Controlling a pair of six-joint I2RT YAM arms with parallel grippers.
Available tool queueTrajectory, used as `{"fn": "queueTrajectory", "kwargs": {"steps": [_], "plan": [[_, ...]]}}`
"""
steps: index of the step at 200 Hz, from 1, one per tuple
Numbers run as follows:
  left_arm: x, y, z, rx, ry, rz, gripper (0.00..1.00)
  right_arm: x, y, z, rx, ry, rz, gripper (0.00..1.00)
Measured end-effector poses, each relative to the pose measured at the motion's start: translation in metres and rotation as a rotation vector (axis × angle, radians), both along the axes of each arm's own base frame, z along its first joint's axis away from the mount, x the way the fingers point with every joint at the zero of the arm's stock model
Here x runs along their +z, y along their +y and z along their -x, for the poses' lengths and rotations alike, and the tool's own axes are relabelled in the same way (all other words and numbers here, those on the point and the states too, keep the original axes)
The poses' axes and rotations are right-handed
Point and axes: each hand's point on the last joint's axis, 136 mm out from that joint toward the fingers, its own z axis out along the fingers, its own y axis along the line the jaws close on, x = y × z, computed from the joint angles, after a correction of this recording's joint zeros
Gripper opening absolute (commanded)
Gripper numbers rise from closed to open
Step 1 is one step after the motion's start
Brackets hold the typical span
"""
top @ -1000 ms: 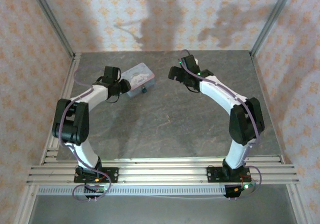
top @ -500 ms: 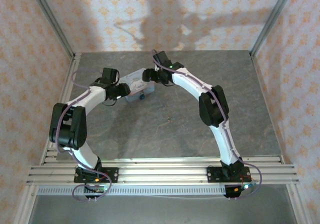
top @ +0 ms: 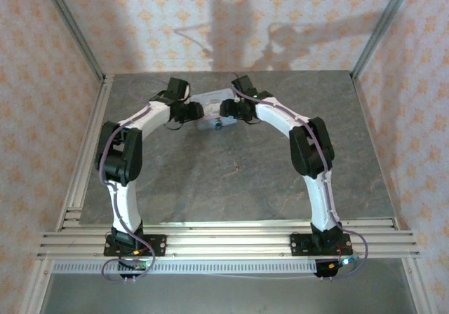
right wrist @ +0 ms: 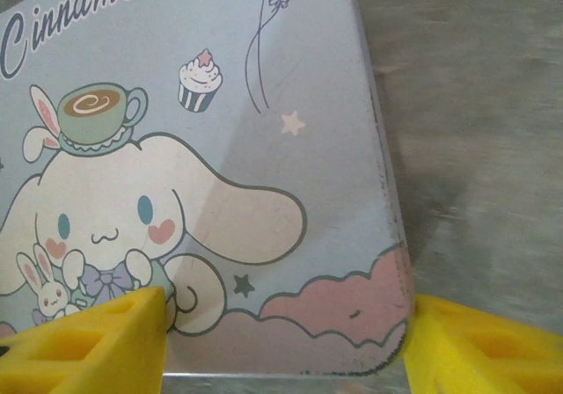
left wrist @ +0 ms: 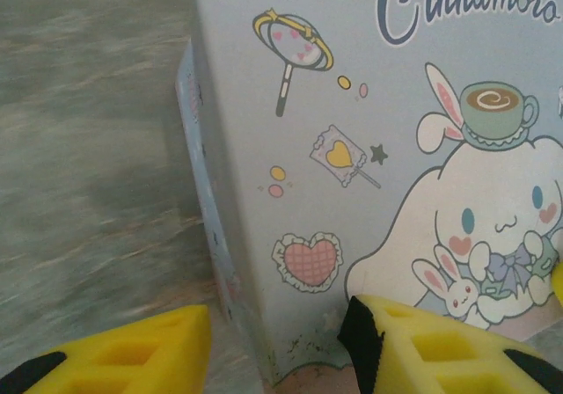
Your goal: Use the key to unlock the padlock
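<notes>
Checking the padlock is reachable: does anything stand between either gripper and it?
Nothing loose does. The padlock sits at the near side of the tin, between the two arms. The left fingers and the right fingers each straddle a corner of that tin, so only the tin itself seems to lie in their way.

Padlock [top: 218, 125]: tiny, blue-teal (too small for finer detail).
Place: just at the near side of the pale-blue tin [top: 210, 112].
Pose: cannot tell at this size.

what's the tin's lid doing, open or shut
Shut: the tin lies flat with its cartoon lid down flush on the body, no gap showing.
</notes>
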Motion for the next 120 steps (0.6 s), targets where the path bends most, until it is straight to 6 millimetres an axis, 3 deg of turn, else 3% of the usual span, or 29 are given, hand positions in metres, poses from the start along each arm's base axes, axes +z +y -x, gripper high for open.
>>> {"fn": "queueTrajectory", "kwargs": {"steps": [49, 58, 88, 120], "plan": [[0.002, -0.078, -0.016, -0.126, -0.018, 0.011, 0.47, 0.0, -0.065, 0.014, -0.11, 0.011, 0.035, 0.67], [0.002, -0.088, -0.016, -0.135, -0.013, 0.016, 0.51, 0.0, -0.075, 0.018, -0.129, 0.014, 0.051, 0.68], [0.001, -0.107, -0.012, -0.14, 0.002, 0.027, 0.59, 0.002, -0.091, 0.025, -0.16, 0.019, 0.091, 0.72], [0.002, -0.107, -0.005, -0.138, 0.017, -0.005, 0.63, 0.008, -0.096, 0.04, -0.162, 0.039, 0.104, 0.75]]}}
